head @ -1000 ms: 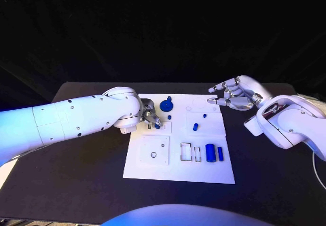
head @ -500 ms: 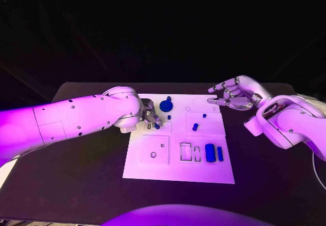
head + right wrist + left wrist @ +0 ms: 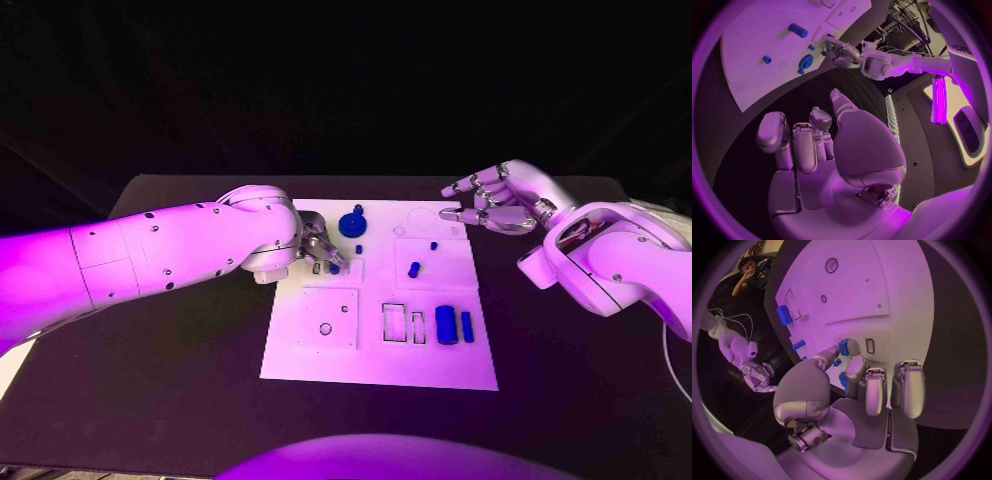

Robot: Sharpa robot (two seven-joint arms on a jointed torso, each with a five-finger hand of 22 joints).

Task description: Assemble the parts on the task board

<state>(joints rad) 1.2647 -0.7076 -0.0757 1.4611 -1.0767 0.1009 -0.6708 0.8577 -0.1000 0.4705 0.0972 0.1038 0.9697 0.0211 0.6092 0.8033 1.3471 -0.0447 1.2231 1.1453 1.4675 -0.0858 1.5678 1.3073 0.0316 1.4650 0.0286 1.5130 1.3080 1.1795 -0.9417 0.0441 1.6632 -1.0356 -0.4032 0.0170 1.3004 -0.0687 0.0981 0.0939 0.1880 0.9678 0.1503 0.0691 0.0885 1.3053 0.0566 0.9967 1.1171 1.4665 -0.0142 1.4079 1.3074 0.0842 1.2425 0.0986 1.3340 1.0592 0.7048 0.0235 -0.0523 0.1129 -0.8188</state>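
Fingers [image 3: 856,371] of left hand [image 3: 320,250] pinched a blue part [image 3: 844,346] over the board [image 3: 325,352]; right hand [image 3: 490,198] hovered beside it, curled, holding nothing.

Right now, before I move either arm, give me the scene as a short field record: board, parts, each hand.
board: white task board in the middle of the black table
left hand: left hand over the board's far left part, pinching a small blue part at its fingertips
right hand: right hand above the table beyond the board's far right corner, fingers curled, holding nothing
round part: blue round part near the far edge
loose part: short blue cylinder lying mid-board
near-right parts: two blue blocks side by side
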